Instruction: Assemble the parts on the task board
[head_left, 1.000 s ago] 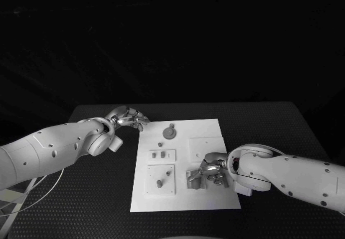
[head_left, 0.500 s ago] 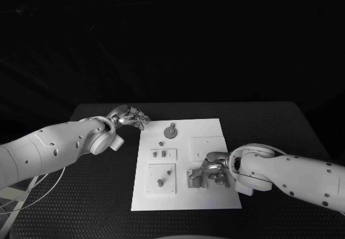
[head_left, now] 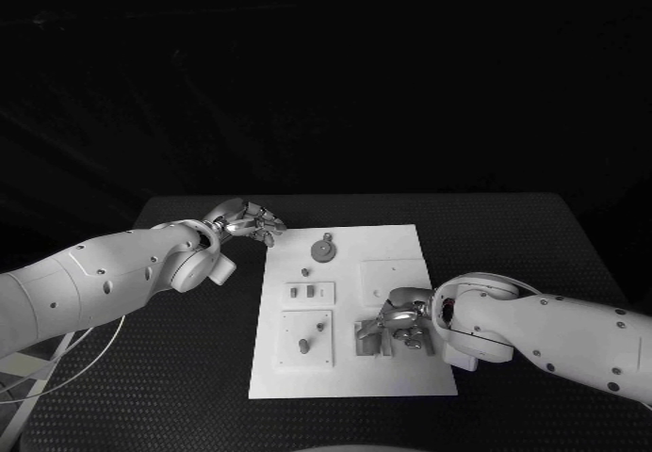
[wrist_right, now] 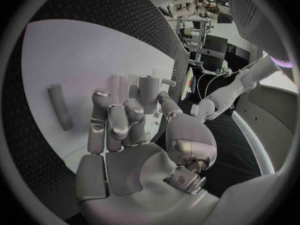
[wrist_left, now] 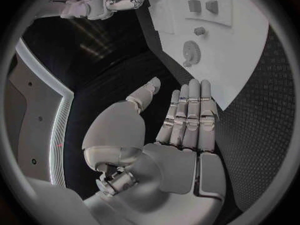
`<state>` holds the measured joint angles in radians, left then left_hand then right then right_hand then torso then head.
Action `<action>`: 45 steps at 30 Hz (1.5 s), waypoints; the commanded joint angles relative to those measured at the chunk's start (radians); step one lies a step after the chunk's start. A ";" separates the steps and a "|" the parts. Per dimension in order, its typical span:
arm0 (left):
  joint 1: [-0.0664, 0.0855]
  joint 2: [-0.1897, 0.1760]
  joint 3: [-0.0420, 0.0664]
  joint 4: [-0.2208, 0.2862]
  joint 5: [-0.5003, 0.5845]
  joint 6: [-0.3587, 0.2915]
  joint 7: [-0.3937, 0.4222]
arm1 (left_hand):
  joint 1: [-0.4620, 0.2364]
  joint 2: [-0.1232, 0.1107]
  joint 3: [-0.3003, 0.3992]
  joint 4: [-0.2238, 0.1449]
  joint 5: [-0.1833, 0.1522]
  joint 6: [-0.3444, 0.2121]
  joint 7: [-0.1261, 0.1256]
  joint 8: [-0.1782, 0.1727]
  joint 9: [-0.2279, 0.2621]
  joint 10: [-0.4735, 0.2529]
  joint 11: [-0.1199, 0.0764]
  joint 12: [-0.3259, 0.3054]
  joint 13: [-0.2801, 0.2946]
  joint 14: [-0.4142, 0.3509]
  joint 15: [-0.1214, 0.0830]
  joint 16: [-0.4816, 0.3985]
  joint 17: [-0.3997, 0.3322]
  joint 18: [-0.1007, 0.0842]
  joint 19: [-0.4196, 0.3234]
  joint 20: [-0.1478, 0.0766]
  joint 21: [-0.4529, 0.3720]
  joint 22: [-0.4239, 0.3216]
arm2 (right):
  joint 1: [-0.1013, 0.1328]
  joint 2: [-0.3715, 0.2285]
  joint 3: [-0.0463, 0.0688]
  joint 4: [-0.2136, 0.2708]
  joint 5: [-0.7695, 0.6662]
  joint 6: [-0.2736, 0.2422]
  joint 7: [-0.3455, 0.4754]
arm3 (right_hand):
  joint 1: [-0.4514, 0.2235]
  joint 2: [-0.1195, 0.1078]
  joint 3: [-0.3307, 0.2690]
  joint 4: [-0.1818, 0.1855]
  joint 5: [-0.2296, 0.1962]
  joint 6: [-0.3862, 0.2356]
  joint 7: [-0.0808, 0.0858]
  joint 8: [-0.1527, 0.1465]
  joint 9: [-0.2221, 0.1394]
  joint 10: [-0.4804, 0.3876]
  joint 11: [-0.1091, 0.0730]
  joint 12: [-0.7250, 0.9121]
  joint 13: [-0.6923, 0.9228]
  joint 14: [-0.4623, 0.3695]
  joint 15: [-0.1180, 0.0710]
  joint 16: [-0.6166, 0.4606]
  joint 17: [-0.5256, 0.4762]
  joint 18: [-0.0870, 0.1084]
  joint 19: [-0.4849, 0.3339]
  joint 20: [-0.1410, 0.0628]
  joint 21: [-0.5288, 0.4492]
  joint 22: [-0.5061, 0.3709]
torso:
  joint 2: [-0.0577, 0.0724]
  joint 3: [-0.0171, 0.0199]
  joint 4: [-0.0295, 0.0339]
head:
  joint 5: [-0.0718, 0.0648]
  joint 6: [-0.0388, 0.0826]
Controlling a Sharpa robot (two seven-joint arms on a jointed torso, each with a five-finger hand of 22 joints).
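Right hand (head_left: 402,325) has its thumb over a part (wrist_right: 149,91) lying in a tray at the task board's (head_left: 394,240) 5 o'clock corner; whether it grips, can't tell. Slip could shift it. Left hand (head_left: 245,222) empty, fingers straight, at 10 o'clock.

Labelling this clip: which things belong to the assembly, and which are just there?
Job:
task board
gear-shaped part
parts at the right hand
loose pin

Just there:
black table
left hand, holding nothing
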<state>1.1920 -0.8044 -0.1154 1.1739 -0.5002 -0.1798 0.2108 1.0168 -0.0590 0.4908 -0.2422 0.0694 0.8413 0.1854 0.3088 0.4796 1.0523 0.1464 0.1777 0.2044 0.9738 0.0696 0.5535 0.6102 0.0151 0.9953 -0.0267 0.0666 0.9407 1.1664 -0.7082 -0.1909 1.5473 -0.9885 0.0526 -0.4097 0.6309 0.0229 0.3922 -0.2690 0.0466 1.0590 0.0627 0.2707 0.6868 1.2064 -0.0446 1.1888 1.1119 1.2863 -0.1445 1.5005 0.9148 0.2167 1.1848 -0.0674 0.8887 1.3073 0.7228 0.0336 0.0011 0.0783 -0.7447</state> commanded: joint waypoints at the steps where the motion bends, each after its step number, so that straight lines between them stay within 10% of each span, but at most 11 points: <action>1: 0.001 0.001 0.001 0.003 0.006 0.010 0.006 | -0.009 0.004 -0.001 -0.006 -0.006 -0.004 0.000 0.003 -0.002 -0.007 0.002 0.007 -0.001 0.004 0.005 -0.004 0.002 0.010 -0.006 0.002 0.004 -0.001 | -0.003 0.004 0.000 -0.004 -0.002 0.019 0.005 | -0.011 -0.003 0.008 -0.002 0.003 0.009 0.004 -0.006 0.002 -0.007 0.000 -0.005 -0.001 -0.002 -0.004 -0.007 -0.002 0.045 0.006 -0.001 -0.007 0.014 | 0.000 0.0001 0.0002 | 0.001 -0.001; 19: 0.001 0.000 0.001 0.003 0.006 0.009 0.006 | -0.009 0.004 -0.002 -0.007 -0.006 -0.005 0.000 0.003 -0.002 -0.007 0.002 0.007 -0.001 0.004 0.005 -0.005 0.002 0.010 -0.006 0.002 0.004 -0.001 | -0.006 0.013 0.000 -0.017 -0.005 -0.003 0.004 | -0.053 -0.093 0.054 0.028 0.003 -0.006 0.009 -0.021 0.008 -0.032 0.005 -0.020 -0.013 -0.018 -0.001 -0.015 -0.019 0.045 0.005 -0.005 -0.016 0.015 | 0.000 0.0005 0.0002 | 0.005 -0.001; 45: 0.001 0.000 0.001 0.000 0.006 0.007 0.008 | -0.010 0.004 -0.002 -0.008 -0.006 -0.005 0.000 0.004 -0.002 -0.008 0.002 0.008 -0.002 0.004 0.005 -0.006 0.003 0.010 -0.006 0.002 0.004 -0.001 | 0.015 -0.047 0.003 0.033 -0.062 -0.057 0.041 | -0.049 -0.105 0.074 0.027 0.003 -0.003 0.008 -0.020 0.014 -0.031 0.004 -0.018 -0.012 -0.013 -0.001 -0.013 -0.009 0.045 0.008 -0.006 -0.014 0.017 | -0.002 0.0009 -0.0010 | 0.005 0.003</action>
<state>1.1920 -0.8054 -0.1154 1.1730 -0.5002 -0.1800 0.2099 1.0169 -0.0591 0.4880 -0.2450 0.0694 0.8413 0.1854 0.3088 0.4789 1.0523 0.1465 0.1813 0.2038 0.9738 0.0696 0.5535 0.6126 0.0151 0.9953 -0.0267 0.0666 0.9409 1.1737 -0.7538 -0.1911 1.5710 -1.0130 0.0197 -0.3905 0.5796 -0.0740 0.4626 -0.2428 0.0465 1.0543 0.0646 0.2465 0.6998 1.1811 -0.0410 1.1732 1.0996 1.2712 -0.1440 1.4888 0.9056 0.2170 1.1867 -0.0694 0.8769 1.3073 0.7215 0.0341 0.0010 0.0837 -0.7440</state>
